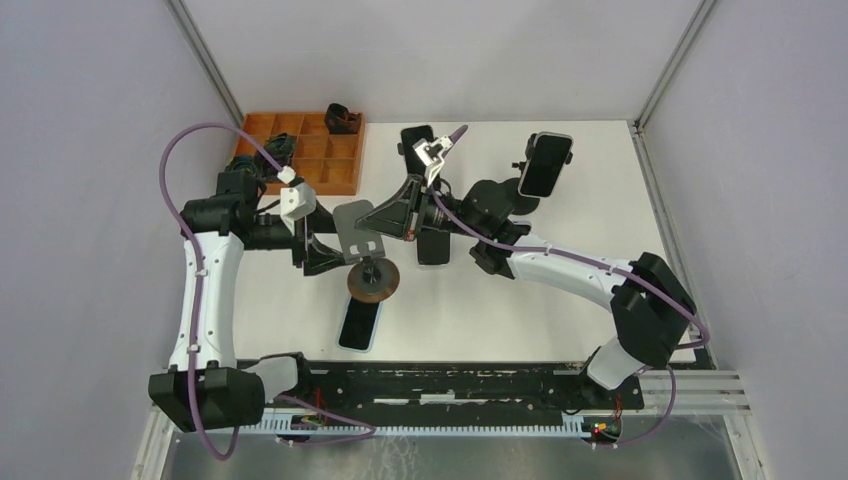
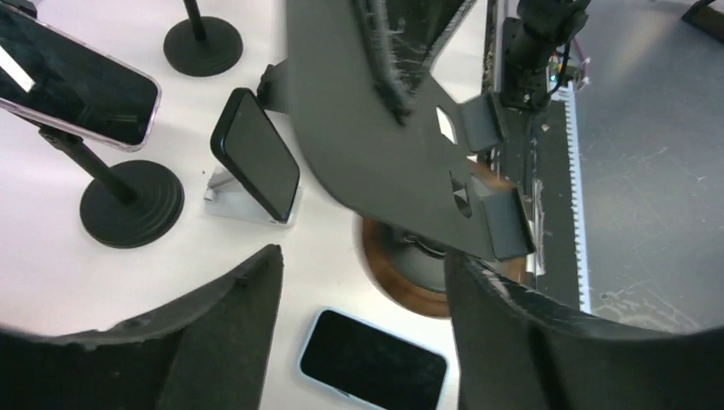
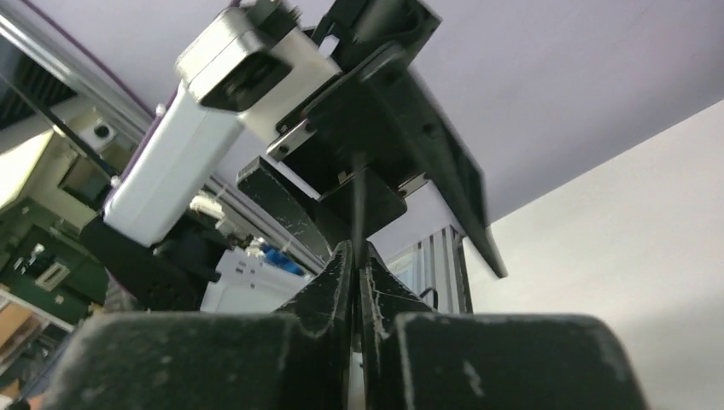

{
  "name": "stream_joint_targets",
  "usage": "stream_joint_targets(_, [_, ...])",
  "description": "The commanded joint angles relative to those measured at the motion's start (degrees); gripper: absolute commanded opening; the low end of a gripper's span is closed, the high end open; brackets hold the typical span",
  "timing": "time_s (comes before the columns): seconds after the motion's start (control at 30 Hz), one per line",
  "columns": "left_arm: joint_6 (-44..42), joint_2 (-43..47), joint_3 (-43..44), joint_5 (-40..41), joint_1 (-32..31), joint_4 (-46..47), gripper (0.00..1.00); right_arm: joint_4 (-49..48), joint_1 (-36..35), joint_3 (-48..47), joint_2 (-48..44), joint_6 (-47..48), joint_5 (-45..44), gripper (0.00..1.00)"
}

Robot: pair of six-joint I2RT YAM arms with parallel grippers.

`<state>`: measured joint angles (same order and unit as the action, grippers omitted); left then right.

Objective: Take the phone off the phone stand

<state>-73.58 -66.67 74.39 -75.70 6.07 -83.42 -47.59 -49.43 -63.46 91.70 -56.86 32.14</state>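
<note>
The left gripper (image 2: 363, 263) is spread wide, its fingers either side of the bare plate of the stand (image 1: 357, 224), holding nothing. The phone (image 1: 360, 324) lies flat on the table at 6 o'clock from the stand's base, so removal looks done; next, the left gripper likely closes on the plate. At 3 o'clock, the right gripper (image 3: 359, 256) is pinched tight on the plate's thin edge.

The top camera looks down from high at the near edge over the whole table (image 1: 590, 200). The left wrist camera faces down, the right sideways — both close on the stand plate (image 2: 376, 145).
</note>
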Motion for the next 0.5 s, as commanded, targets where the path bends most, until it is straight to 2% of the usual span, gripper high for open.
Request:
stream_joint_targets(0.0, [1.7,-1.0,1.0,-0.1,-0.5,-0.6,0.83,4.8,-0.2,-2.5,-2.0,8.5,-1.3,0.0])
stream_joint_targets(0.13, [2.0,-0.6,2.0,1.5,-0.5,-0.5,0.88,13.2,-0.2,-2.8,-3.8,17.5,-3.2,0.0])
stream_joint_targets(0.33, [3.1,-1.3,2.7,-0.5,-0.5,-0.5,0.87,11.7,-0.4,-0.4,-4.3,19.7,-2.5,0.0])
stream_joint_targets(0.47, [4.1,-3.4,3.8,-1.7,-0.6,-0.5,0.83,8.7,-0.9,1.6,-4.8,20.0,-2.6,0.0])
